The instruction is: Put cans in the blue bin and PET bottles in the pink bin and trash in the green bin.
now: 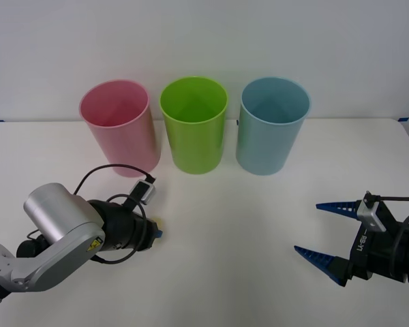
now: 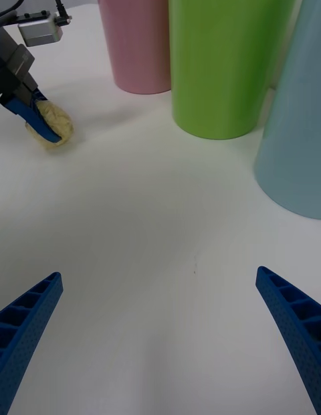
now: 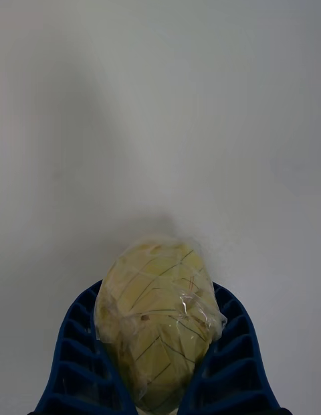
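Note:
Three tall bins stand in a row at the back of the table: the pink bin on the left, the green bin in the middle, the blue bin on the right. My left gripper is down at the table in front of the pink bin, shut on the trash, a pale yellow wrinkly wad in clear wrap. My right gripper hovers open at the right front, with nothing between its fingers.
The white table stretches bare between the two arms and in front of the bins. A cable loops over the left wrist. A white wall rises behind the bins.

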Robot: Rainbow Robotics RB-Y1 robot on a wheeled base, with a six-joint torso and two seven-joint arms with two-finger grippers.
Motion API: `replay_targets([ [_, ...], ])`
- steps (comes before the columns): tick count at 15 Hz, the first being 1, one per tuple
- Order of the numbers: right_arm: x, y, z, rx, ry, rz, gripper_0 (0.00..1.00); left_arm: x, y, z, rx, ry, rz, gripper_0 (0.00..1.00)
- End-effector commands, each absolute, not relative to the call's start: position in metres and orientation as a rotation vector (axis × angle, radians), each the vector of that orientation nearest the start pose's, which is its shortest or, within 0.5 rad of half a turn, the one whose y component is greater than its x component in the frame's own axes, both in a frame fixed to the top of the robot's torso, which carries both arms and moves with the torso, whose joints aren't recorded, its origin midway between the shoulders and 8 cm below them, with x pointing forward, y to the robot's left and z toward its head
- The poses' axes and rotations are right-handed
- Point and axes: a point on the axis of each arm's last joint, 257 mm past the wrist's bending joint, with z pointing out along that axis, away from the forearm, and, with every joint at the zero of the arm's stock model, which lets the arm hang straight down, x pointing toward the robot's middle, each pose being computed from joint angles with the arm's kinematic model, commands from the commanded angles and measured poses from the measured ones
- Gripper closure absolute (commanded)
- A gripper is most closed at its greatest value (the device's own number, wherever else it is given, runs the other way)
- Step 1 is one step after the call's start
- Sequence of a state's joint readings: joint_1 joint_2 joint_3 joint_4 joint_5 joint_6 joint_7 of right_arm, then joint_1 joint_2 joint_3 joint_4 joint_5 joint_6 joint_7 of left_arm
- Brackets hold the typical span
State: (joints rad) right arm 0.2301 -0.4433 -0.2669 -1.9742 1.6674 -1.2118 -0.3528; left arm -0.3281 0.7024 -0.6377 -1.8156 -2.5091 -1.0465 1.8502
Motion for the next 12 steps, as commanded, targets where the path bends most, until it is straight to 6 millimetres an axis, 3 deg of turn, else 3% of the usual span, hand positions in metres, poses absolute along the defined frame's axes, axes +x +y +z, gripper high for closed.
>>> replay_targets([
  [1, 0.364, -0.212, -0.234, -1.009, 1.771, 0.472, 0.00, 0.431, 0.141, -0.346, 0.643, 2.491, -0.235, 1.00],
  [4, 0.364, -0.212, -0.234, -1.009, 1.771, 0.472, 0.00, 0.430, 0.139, -0.341, 0.654, 2.474, -0.252, 1.00],
  [8, 0.364, -0.212, -0.234, -1.009, 1.771, 0.472, 0.00, 0.440, 0.129, -0.327, 0.750, 2.318, -0.310, 1.00],
  [12, 0.364, -0.212, -0.234, -1.009, 1.771, 0.472, 0.00, 0.437, 0.131, -0.314, 0.852, 2.193, -0.367, 1.00],
])
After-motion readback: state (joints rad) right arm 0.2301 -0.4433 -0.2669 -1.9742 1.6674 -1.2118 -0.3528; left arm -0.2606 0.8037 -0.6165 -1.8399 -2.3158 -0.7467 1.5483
